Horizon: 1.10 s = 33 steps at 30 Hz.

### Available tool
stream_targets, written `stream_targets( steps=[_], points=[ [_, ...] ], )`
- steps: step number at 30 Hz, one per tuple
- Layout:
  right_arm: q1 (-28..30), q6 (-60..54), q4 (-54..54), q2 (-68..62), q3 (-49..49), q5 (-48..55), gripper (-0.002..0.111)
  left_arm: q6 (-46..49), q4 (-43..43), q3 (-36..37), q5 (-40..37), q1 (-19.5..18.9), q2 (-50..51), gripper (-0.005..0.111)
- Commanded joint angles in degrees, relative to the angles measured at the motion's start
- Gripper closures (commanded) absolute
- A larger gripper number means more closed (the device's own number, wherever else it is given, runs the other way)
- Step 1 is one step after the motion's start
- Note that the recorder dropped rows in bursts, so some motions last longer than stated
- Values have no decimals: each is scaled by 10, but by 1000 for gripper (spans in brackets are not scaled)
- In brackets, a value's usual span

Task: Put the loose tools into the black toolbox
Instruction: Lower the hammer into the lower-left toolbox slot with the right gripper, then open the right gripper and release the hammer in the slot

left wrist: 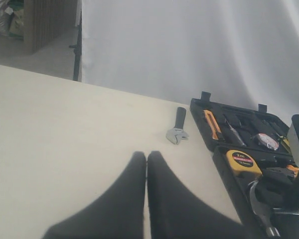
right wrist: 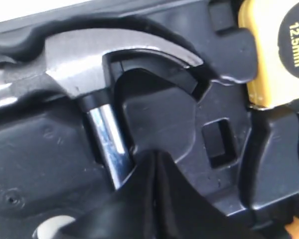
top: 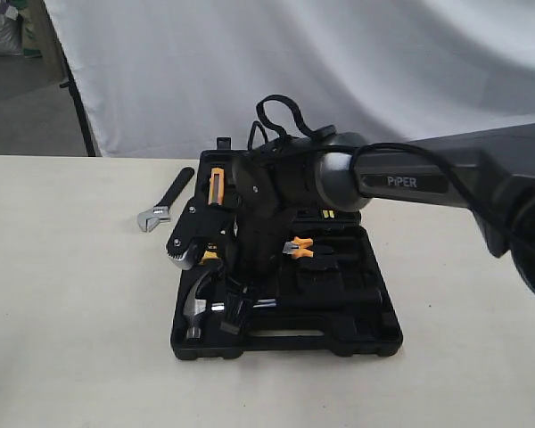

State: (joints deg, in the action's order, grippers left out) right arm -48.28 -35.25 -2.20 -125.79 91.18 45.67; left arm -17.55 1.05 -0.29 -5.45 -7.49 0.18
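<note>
The black toolbox (top: pixel 374 334) lies open on the table. The claw hammer (right wrist: pixel 87 67) rests in the recess of its near half, also seen as the hammer (top: pixel 196 308). My right gripper (right wrist: pixel 154 155) is shut with nothing between its fingers, its tips low over the case just beside the hammer's steel shaft (right wrist: pixel 107 144). The adjustable wrench (top: pixel 163 203) lies on the table left of the case, also seen as the wrench (left wrist: pixel 178 130). My left gripper (left wrist: pixel 147 155) is shut and empty, above bare table short of the wrench. The tape roll sits in the far half of the case.
A yellow tape measure (left wrist: pixel 243 162) and orange-handled pliers (top: pixel 299 248) sit in the case, with an orange-handled tool (left wrist: pixel 212 124) in the far half. The right arm (top: pixel 401 178) reaches across above the case. A white sheet (top: pixel 339 62) hangs behind the table.
</note>
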Motion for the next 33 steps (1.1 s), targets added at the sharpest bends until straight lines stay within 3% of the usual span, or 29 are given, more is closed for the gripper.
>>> stream_targets(
  steps=[1, 13, 27, 33],
  points=[
    [2, 6, -2, -2, -13, 53, 109, -3, 3, -2, 4, -15, -2, 106],
    [2, 21, 4, 88, -13, -39, 109, -3, 3, -2, 4, -15, -2, 106],
    [2, 21, 34, -41, -13, 42, 109, -3, 3, -2, 4, -15, -2, 106],
    [2, 18, 32, -30, -13, 46, 109, -3, 3, -2, 4, -15, -2, 106]
  ],
)
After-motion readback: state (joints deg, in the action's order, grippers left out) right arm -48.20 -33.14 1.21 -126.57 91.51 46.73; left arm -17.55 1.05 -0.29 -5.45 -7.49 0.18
